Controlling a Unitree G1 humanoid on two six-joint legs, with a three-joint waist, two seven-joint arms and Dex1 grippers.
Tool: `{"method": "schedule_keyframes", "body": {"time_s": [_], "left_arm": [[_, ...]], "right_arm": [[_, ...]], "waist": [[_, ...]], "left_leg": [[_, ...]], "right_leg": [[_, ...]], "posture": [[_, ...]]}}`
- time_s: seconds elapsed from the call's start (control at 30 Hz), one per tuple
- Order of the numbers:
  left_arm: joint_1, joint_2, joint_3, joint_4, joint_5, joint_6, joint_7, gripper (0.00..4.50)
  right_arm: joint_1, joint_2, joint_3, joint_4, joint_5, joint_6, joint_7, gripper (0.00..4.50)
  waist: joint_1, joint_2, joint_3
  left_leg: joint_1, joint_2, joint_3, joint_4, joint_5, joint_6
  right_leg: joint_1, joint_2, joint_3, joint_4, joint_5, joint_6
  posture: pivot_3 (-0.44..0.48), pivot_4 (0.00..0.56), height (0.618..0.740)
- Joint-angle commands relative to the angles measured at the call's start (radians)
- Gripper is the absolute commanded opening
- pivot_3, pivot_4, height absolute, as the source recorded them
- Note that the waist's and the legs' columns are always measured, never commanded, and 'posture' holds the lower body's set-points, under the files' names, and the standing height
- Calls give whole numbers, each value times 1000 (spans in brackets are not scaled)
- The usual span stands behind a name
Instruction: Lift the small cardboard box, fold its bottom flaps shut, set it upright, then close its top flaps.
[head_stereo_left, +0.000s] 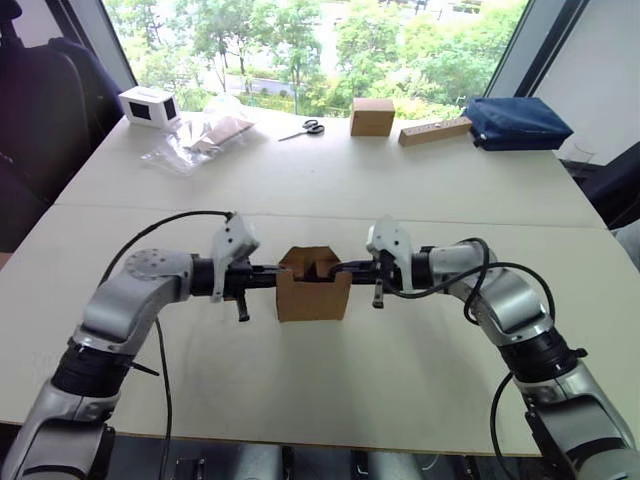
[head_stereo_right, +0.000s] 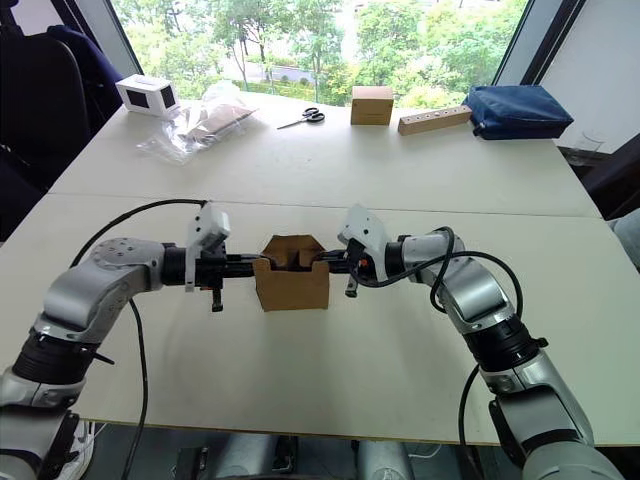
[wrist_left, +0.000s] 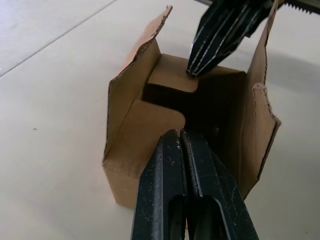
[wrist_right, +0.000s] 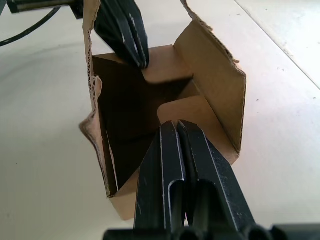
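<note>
Both my jaws are clenched, grasping nothing: left gripper (wrist_left: 181, 134) and right gripper (wrist_right: 176, 125) each press an end top flap (wrist_left: 172, 80) into the small cardboard box (head_stereo_left: 313, 293), upright on the table (head_stereo_left: 330, 380). Wrist views reveal side flaps raised.

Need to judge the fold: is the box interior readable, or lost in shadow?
Left wrist view: the small cardboard box has a dark interior, its flap edges lit. Right wrist view: deep shadow inside, near flap bright. Left eye view: window glare beyond, box face clear.
</note>
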Motion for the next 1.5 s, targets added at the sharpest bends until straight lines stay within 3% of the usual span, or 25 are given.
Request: {"method": "schedule_keyframes", "body": {"time_s": [0.03, 0.77, 0.97, 1.23, 1.5], "left_arm": [[-34, 6, -26, 25, 49, -46, -15, 51], [-73, -17, -14, 86, 64, -80, -43, 51], [-104, -6, 45, 91, 13, -52, -52, 51], [-153, 20, 145, 93, -103, 44, -80, 51], [-240, -18, 152, 315, -16, -61, -32, 51]], "right_arm": [[-31, 5, 5, -7, -27, -8, 4, 0], [-32, 17, -17, 14, -43, -8, 1, 0], [-36, -7, -94, -29, 18, 10, 16, 0], [-17, -58, -208, -120, 113, 78, 16, 0], [30, -116, -329, -373, 344, 297, -22, 0]], "waist": [[0, 0, 0], [-2, 0, 0], [-2, 0, 0], [0, 0, 0], [1, 0, 0]], "left_leg": [[0, 0, 0, 0, 0, 0], [0, 1, 0, 0, -1, 1], [0, 1, 0, 0, -1, 1], [0, 1, 0, 0, -1, 2], [0, 1, -1, 0, -1, 2]], "right_leg": [[0, 0, 0, 0, 0, 0], [0, 0, 0, 0, 0, 0], [0, 0, 0, 0, 0, 0], [0, 0, 0, 0, 0, 0], [0, 0, -1, 0, 0, 0]], "posture": [[0, 150, 740], [0, 150, 740], [0, 150, 740], [0, 150, 740], [0, 150, 740]]}}
